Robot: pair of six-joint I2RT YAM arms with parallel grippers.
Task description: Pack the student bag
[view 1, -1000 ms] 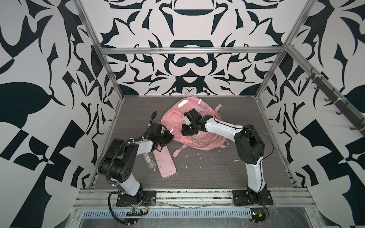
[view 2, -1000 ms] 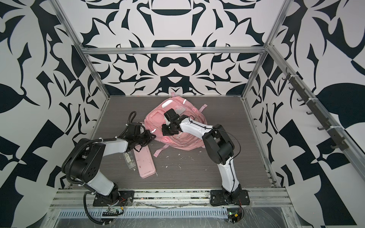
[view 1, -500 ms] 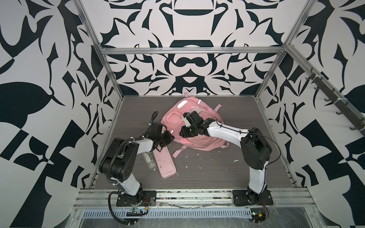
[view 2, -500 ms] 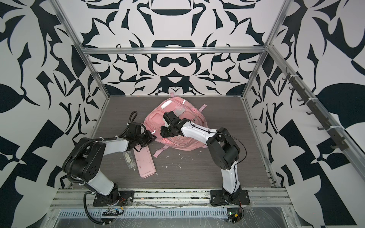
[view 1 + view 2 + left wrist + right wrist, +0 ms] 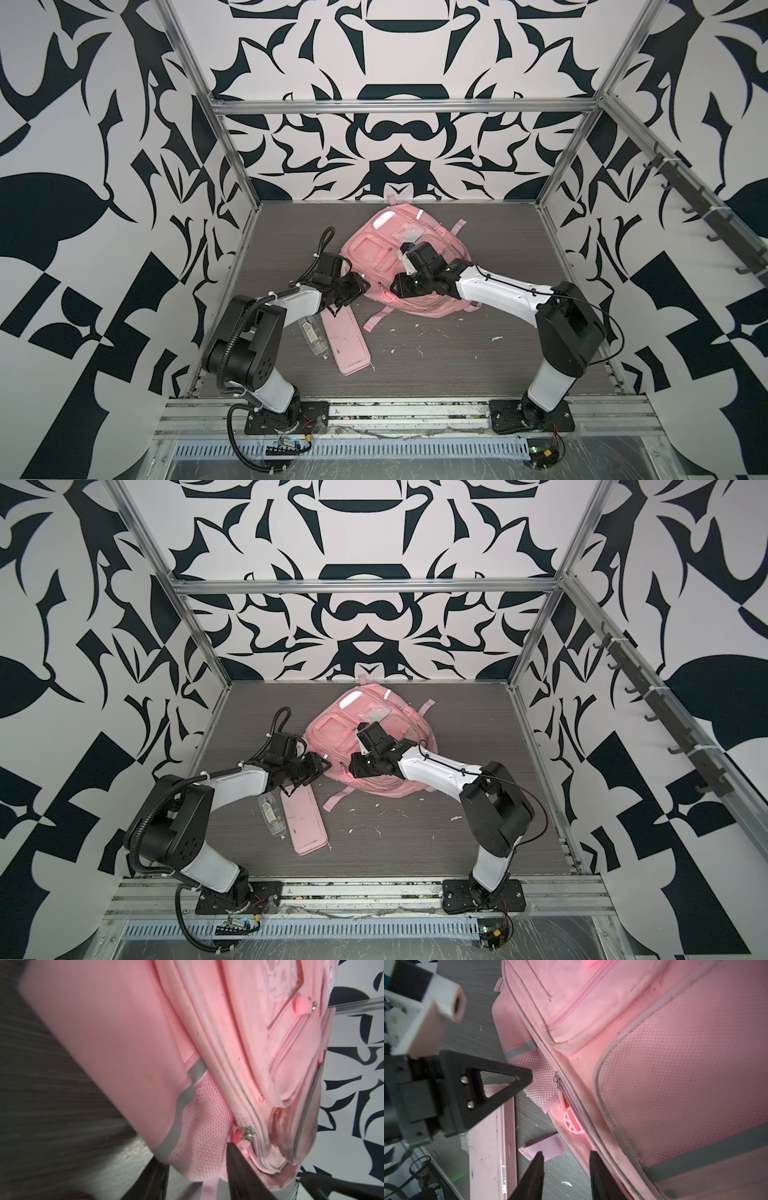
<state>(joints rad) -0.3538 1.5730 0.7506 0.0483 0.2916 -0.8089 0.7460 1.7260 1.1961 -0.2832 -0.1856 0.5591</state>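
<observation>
- The left gripper [image 5: 191, 1153] has its jaws apart, with nothing clamped between them. In the left wrist view the mesh side pocket [image 5: 207, 1126] of the student bag [image 5: 270, 1043] shows in the gap.
- One left finger [image 5: 236, 1163] has its tip just beside the metal zipper slider [image 5: 247, 1133] on the bag's side seam. Whether they touch cannot be told.
- The right gripper [image 5: 566, 1153] also has its jaws apart and clamps nothing. One finger [image 5: 600, 1176] overlaps the bag's lower edge. The other is over the bare table [image 5: 477, 1012]. A loose strap [image 5: 544, 1147] end shows in the gap.
- A round pink pull tab [image 5: 572, 1122] hangs from the slider, just ahead of the right fingertips.
- In both top views the two grippers point at each other, near but apart, at the bag's near-left corner.
- The bag lies flat with its front pockets up, at the rear centre of the table. The right arm reaches in across its near edge.
- A pink pencil case [image 5: 347, 340] lies flat on the table. Its far end is under the left gripper, just beside the bag's corner.
- A clear bottle [image 5: 313, 336] lies along the left side of the pencil case, partly under the left arm.
- White scraps [image 5: 432, 332] are scattered on the table in front of the bag.
</observation>
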